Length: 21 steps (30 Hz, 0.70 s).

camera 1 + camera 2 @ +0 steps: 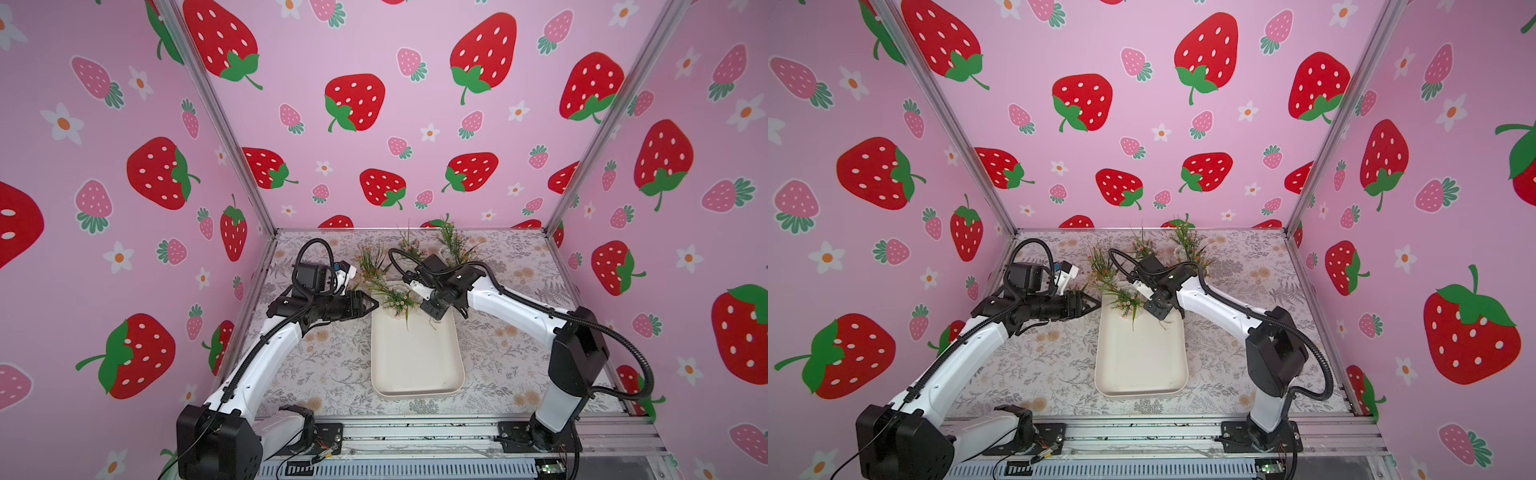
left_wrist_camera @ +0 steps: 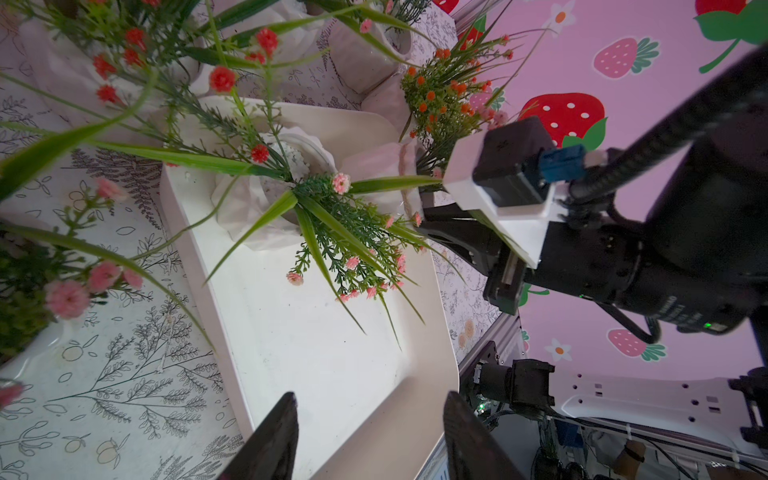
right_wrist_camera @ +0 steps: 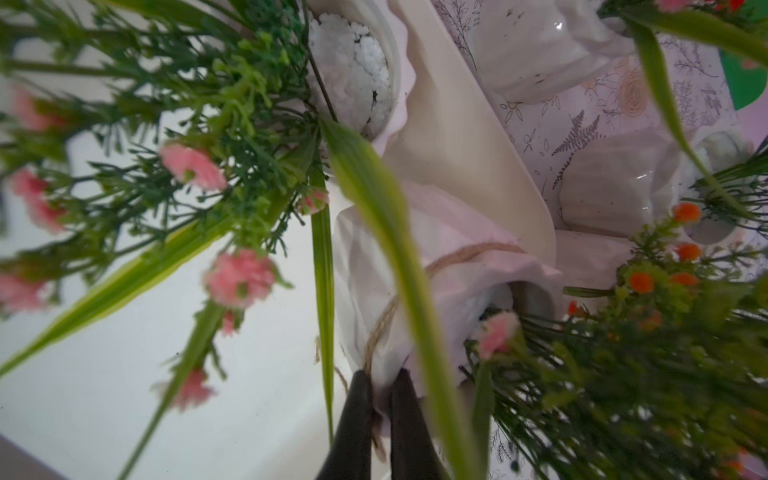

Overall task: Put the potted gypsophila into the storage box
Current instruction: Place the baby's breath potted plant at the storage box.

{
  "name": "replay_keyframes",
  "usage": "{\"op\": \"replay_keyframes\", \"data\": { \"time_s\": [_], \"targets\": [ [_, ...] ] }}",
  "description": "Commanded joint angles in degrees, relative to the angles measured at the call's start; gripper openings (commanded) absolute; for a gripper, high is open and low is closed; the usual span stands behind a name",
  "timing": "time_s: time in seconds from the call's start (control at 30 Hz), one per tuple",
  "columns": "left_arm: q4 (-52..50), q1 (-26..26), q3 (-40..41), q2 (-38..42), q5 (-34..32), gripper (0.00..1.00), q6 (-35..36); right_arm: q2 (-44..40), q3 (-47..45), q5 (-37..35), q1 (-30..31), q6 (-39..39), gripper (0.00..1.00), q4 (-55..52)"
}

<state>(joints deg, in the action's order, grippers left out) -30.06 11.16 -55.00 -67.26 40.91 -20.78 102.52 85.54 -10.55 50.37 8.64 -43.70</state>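
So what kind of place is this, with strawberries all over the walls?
Probably a robot practice booth, not a home. The left arm and right arm are bolted to a metal rail, and strawberry-print panels wall in one small table holding a storage box and potted gypsophila.

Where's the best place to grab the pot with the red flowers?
Take the red-flowered pot low on its white body, sideways from the left, where the open left end effector is. Its thin sprigs fan up and out, so coming from above would probably crush them.
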Motion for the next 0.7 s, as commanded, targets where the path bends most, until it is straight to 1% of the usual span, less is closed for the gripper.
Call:
{"op": "replay_keyframes", "data": {
  "time_s": [0.0,0.43,0.67],
  "targets": [
    [-0.3,0.4,-1.9,1.5,0.1,0.58,1.2,1.2,4.3,-2.5,0.7,0.0,0.0,1.1],
    [-0.3,0.5,-2.1,0.9,0.1,0.58,1.3,4.4,5.2,1.5,1.4,0.1,0.0,3.8],
    [-0.2,0.5,-2.0,1.1,0.6,0.58,1.3,6.8,6.4,3.5,1.7,-1.6,0.0,5.3]
  ]
}}
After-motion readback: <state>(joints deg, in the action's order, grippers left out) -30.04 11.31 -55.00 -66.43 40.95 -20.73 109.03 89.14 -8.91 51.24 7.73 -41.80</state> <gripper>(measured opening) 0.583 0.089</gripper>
